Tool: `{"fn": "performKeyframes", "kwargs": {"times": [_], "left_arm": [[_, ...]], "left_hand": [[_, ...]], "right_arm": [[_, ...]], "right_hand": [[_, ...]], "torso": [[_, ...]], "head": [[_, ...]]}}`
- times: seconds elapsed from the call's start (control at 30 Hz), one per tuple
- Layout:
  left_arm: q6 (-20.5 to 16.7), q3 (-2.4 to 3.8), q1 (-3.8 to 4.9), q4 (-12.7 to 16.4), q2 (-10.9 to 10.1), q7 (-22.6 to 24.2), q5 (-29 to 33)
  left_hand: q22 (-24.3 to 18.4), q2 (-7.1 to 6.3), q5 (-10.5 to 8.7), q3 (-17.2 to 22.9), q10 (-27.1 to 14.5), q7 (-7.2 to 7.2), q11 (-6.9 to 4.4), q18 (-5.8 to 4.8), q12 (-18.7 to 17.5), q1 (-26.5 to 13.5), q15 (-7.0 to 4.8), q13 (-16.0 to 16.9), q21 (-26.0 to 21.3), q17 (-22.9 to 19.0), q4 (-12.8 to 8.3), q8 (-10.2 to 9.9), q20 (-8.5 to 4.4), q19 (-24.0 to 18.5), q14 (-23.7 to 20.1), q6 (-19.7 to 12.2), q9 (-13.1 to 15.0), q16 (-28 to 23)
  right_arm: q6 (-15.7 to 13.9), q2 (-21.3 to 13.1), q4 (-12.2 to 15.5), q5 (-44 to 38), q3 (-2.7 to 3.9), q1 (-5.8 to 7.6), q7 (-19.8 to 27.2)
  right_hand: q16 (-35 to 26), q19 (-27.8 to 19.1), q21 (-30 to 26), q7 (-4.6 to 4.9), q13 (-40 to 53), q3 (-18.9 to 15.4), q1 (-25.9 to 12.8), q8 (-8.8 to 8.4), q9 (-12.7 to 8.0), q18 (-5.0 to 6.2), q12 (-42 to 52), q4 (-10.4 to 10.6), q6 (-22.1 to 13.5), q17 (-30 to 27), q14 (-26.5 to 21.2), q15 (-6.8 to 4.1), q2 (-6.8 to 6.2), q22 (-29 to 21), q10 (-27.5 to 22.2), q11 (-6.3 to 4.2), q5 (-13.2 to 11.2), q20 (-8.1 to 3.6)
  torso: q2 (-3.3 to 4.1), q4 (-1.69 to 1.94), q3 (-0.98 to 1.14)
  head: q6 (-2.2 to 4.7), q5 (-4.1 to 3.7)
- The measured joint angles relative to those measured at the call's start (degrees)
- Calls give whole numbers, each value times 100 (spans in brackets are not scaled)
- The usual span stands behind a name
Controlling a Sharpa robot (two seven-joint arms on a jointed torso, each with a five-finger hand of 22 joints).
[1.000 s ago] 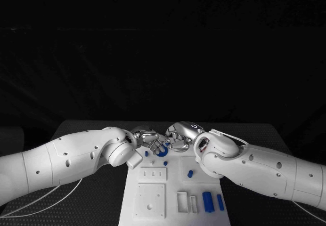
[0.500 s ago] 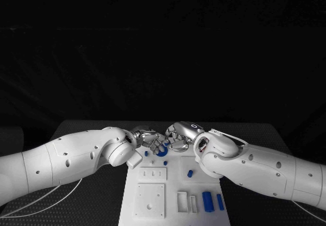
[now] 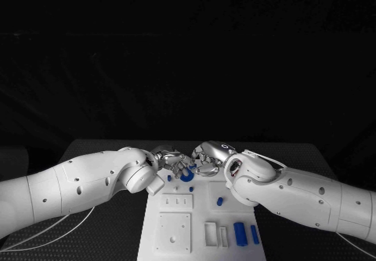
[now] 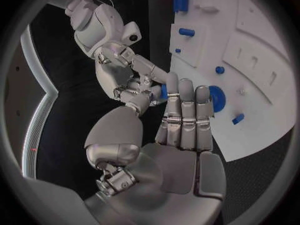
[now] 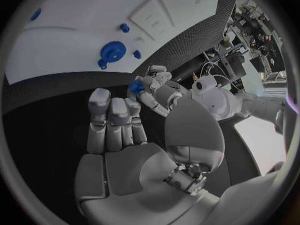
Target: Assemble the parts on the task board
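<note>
Over the far end of the white task board [image 3: 200, 213] my left hand [image 3: 172, 161] and right hand [image 3: 208, 161] meet fingertip to fingertip. A small blue part [image 4: 163, 91] [image 5: 136, 86] is pinched between them, and fingers of both hands touch it. Just below the hands a round blue gear-like part [image 3: 186, 174] [image 4: 217, 98] [image 5: 113, 51] sits on the board. Small blue pegs [image 3: 191, 188] [image 3: 220, 200] stand further down the board. Two blue cylinders [image 3: 239, 232] [image 3: 254, 234] lie near its front right corner.
White blocks with slots [image 3: 177, 200] [image 3: 173, 231] and a white bracket [image 3: 211, 232] take up the near half of the board. Both white forearms [image 3: 78, 187] [image 3: 305, 196] flank the board. Black table mat [image 3: 110, 228] lies on either side.
</note>
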Motion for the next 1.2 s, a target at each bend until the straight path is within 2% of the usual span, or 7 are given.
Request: {"fn": "performKeyframes", "kwargs": {"times": [0.17,0.2,0.27,0.43,0.83,1.17,1.2], "left_arm": [[-30,5,4,0,-12,-19,-119],[-44,9,7,-1,-21,-25,-160],[-55,11,11,-2,-30,-30,-205],[-71,12,12,-1,-49,-57,-382],[-85,-16,12,-23,-142,-155,-1118],[-145,-245,12,124,-253,-245,-1741],[-159,-285,12,152,-271,-258,-1797]], "left_hand": [[0,-31,175,0,14,22,-13,1,88,-31,-25,77,62,39,0,0,0,0,25,21,1,106],[0,-39,244,-1,15,29,-14,2,137,-39,-43,102,90,55,0,0,0,0,44,30,2,150],[-1,-45,297,-16,15,29,-15,2,170,-45,-43,125,110,70,-15,10,0,0,44,30,3,173],[-1,-75,312,-3,16,30,-14,2,198,-75,-60,156,152,78,-28,32,0,0,66,30,5,199],[-2,-118,374,-4,20,32,-62,2,333,-118,-125,252,243,115,-29,32,0,0,121,73,14,328],[-2,-228,433,-11,21,3,-179,4,733,-119,-241,463,538,208,-35,76,-30,133,215,186,17,658],[-3,-229,433,-11,17,3,-183,4,791,-121,-243,498,591,221,-35,76,-43,164,214,187,17,711]], "right_arm": [[-46,6,-69,37,-12,-8,76],[-61,-3,-94,51,-17,-15,98],[-87,-23,-123,69,-21,-22,123],[-225,-171,-170,146,-22,-34,213],[-751,-559,-400,610,35,-37,597],[-1028,-610,-780,1273,160,-23,982],[-1065,-600,-843,1399,166,-13,1050]], "right_hand": [[-69,-28,-87,178,-85,-82,-31,-118,-35,0,-151,92,-123,-12,-83,81,-105,0,-114,69,-44,-22],[-113,-105,-125,273,-118,-96,-1,-196,-70,-8,-211,106,-184,-19,-127,124,-164,0,-187,100,-44,-26],[-151,-170,-176,340,-153,-113,-16,-247,-95,-41,-263,123,-250,-26,-171,168,-180,-5,-248,142,-44,-20],[-195,-271,-263,497,-240,-169,30,-364,-136,-72,-346,144,-407,-32,-268,264,-225,-16,-361,251,-44,16],[-238,-311,-330,518,-345,-302,60,-416,-141,-101,-349,200,-497,-40,-329,284,-255,-21,-412,286,489,39],[-262,-331,-365,518,-412,-334,60,-415,-126,-102,-350,232,-514,-54,-347,302,-255,-12,-419,294,672,59],[-337,-404,-425,556,-463,-334,60,-415,-126,-101,-415,232,-554,-96,-408,310,-255,-13,-465,295,718,95]], "torso": [[0,-1,1],[0,-1,1],[0,-1,-1],[1,2,-3],[-5,1,-7],[-27,-2,-6],[-29,-2,-7]], "head": [[1,3],[2,3],[5,3],[13,-2],[21,59],[-18,108],[-24,113]]}}
